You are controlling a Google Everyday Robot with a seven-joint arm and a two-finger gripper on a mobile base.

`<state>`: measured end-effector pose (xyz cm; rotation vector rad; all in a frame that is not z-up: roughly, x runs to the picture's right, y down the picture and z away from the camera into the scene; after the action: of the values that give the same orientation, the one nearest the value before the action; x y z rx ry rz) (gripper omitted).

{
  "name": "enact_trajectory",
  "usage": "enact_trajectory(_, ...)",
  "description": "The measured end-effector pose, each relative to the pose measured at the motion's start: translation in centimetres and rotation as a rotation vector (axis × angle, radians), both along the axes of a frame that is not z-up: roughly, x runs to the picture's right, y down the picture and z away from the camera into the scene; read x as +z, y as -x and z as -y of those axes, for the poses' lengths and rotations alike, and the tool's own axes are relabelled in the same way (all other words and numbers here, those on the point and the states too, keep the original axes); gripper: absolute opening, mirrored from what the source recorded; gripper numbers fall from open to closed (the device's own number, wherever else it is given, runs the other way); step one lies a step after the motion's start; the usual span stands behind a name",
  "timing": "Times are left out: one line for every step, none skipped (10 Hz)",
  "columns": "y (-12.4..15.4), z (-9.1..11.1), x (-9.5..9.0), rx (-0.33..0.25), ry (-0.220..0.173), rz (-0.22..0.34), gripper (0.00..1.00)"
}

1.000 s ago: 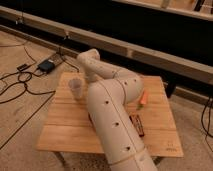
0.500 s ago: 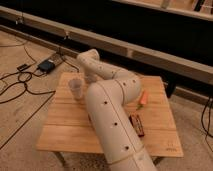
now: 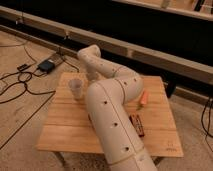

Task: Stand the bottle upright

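One white robot arm rises from the bottom centre of the frame, bends over a wooden table and doubles back toward the upper left. Its gripper points down left of centre, mostly hidden behind the arm, fingers closed. The bottle, a translucent whitish cup, stands upright on the table just left of the gripper; contact cannot be made out. An orange item and a dark bar lie to the right.

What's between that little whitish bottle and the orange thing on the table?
In the camera view, only the robot's white arm crosses between bottle and orange item; its shut end effector sits hidden behind it, near the bottle.
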<state>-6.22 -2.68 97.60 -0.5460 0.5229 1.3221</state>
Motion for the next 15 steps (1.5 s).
enact_trajectory(-0.1,0.4,-0.7,0.005,0.002,-0.001,0.0)
enact_trajectory(0.0,1.1,-2.0,0.015,0.006,0.003,0.0)
enact_trajectory(0.1,1.6,-3.0,0.024,0.009,0.009,0.0)
enact_trajectory(0.1,1.9,-4.0,0.034,0.016,0.012,0.0)
enact_trajectory(0.0,2.2,-5.1,0.045,0.025,0.013,0.0)
enact_trajectory(-0.1,2.6,-6.1,0.055,0.032,0.014,0.0)
enact_trajectory(-0.3,2.9,-7.2,0.07,0.039,0.016,0.0)
enact_trajectory(-0.3,3.2,-8.2,0.082,0.044,0.021,0.0)
enact_trajectory(-0.3,3.3,-9.0,0.092,0.05,0.026,0.0)
enact_trajectory(-0.2,3.2,-10.2,0.124,0.073,0.045,0.0)
enact_trajectory(0.1,2.9,-11.1,0.169,0.103,0.067,0.0)
enact_trajectory(0.4,2.6,-11.8,0.23,0.131,0.087,0.0)
enact_trajectory(0.7,2.6,-12.6,0.334,0.16,0.106,0.0)
enact_trajectory(0.5,2.6,-12.6,0.392,0.164,0.106,0.0)
enact_trajectory(0.1,2.6,-12.4,0.46,0.168,0.098,0.0)
